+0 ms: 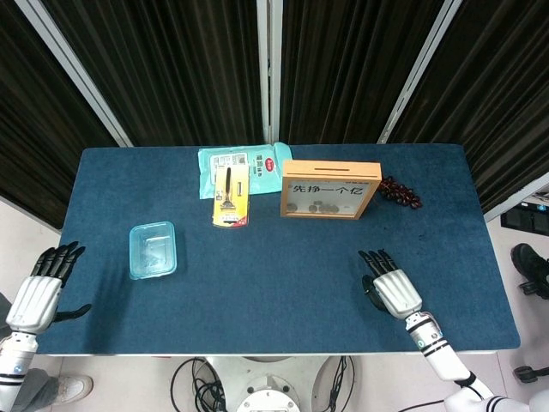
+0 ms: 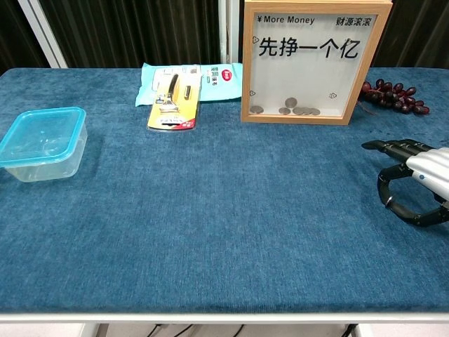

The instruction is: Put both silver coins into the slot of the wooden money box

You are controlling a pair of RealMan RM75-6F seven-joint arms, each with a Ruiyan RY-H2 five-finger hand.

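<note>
Near table's right edge, right hand [image 2: 414, 179] curling thumb to forefinger, coin hold unclear; pinch firm, lift straight to money box [image 1: 331, 189] slot.

Dark pleated curtains [image 1: 189, 69] are hanging behind the table [image 1: 283, 257], split by pale metal posts [image 1: 268, 60]. A blue cloth is covering the tabletop. Pale floor [image 1: 26, 223] is showing at both sides, and cables [image 1: 202, 378] are trailing beneath the near edge.
</note>
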